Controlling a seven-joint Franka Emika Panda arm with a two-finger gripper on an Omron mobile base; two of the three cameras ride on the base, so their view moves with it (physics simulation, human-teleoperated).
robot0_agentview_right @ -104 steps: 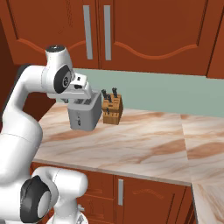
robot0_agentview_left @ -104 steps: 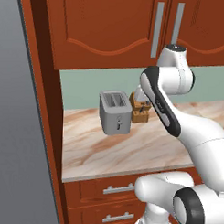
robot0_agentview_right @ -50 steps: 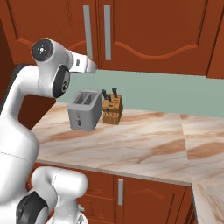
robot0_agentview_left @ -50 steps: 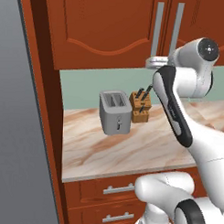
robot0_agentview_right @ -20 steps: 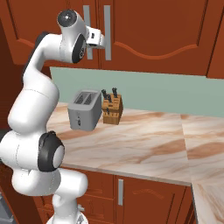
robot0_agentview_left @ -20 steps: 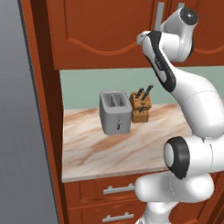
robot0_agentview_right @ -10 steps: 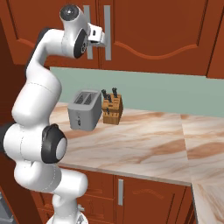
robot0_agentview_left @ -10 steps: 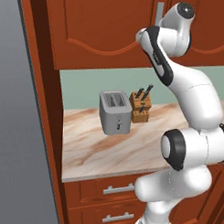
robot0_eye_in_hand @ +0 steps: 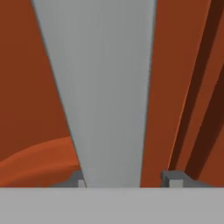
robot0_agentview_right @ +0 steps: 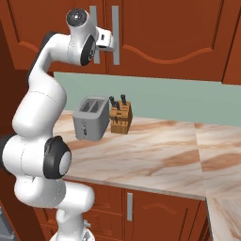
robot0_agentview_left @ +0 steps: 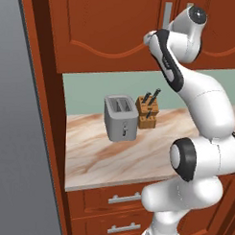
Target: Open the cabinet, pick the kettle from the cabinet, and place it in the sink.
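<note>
My end effector (robot0_eye_in_hand: 124,181) is raised against the front of the reddish-brown wooden wall cabinet (robot0_agentview_left: 108,28) with arched raised panels. In the hand view, the long vertical grey bar handle (robot0_eye_in_hand: 103,87) rises directly between my two dark fingertips (robot0_eye_in_hand: 174,178), one tip on each side of the bar. The tips sit just beside the bar's edges, but I cannot tell whether they are pressing on it or merely straddling it, so I cannot say if I am clenched or released. In the right base view my end effector (robot0_agentview_right: 112,41) meets the left bar of the pair of handles at the seam between two doors; the other grey bar handle (robot0_agentview_right: 92,14) stands just beside it. The cabinet doors look flush and closed.

Well below my end effector lies the marbled beige-brown table (robot0_agentview_right: 155,155). On it, below and a little toward my arm's base, stands a boxy grey toaster (robot0_agentview_right: 90,119) with two slots in its top. Just beside the toaster, nearly touching it, is a light wooden knife block (robot0_agentview_right: 120,119) holding dark-handled knives. Behind both, under the cabinet, runs a pale green wall panel (robot0_agentview_right: 174,99). Under the table's front edge are reddish-brown drawers with short horizontal grey handles (robot0_agentview_left: 122,199).
</note>
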